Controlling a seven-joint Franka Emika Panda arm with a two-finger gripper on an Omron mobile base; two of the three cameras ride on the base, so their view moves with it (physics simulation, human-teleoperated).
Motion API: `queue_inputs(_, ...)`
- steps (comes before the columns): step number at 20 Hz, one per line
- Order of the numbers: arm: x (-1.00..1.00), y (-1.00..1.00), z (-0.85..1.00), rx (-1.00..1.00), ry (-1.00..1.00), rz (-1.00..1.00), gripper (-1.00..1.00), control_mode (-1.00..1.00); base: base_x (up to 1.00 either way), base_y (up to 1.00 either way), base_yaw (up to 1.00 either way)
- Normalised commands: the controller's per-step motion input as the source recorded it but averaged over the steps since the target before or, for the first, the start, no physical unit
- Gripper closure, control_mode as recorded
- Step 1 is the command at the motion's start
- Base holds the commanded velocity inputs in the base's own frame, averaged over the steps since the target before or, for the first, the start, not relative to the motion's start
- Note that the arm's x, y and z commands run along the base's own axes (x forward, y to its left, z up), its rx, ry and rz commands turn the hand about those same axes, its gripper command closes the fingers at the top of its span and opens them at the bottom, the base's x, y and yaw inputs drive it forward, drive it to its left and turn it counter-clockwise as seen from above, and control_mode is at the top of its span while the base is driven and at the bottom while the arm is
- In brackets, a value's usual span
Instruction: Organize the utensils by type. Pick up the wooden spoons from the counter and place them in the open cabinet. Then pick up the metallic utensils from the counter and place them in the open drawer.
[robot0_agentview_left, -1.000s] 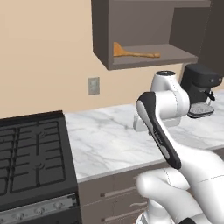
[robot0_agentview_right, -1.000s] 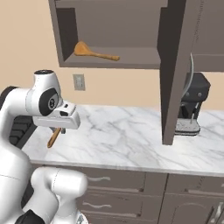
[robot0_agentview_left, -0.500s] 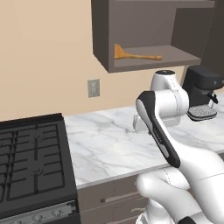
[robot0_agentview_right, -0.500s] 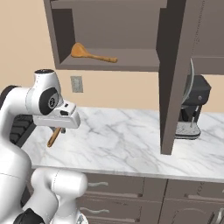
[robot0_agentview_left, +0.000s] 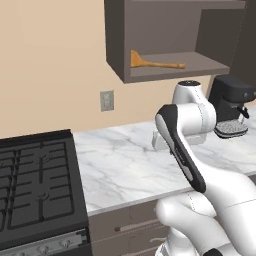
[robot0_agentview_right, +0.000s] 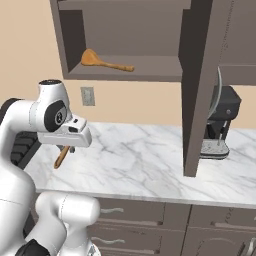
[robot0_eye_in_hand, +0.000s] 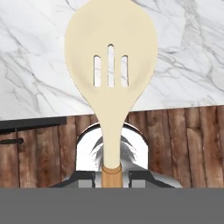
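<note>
The white arm rises from the base, folds at its dark elbow and reaches forward, with the wrist level above the worktop. The gripper (robot0_eye_in_hand: 112, 176) hangs below the wrist, pointing down, its jaws closed on the handle of the slotted wooden spoon (robot0_eye_in_hand: 111, 65), whose pale bowl juts out beyond the fingertips (robot0_eye_in_hand: 139, 176).

No text, label, brand or number can be read anywhere; the worktop is veined marble. A printed logo badge shows on the arm in the right base view.
</note>
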Motion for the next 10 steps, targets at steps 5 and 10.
queue_inputs(5,-0.02,-0.01,0.04,0.0,-0.05,0.03,1.0,-1.0,-0.01,-0.02,0.03)
queue_inputs(10,-0.01,-0.04,0.28,-0.02,-0.31,0.18,1.0,-1.0,0.0,0.0,0.0)
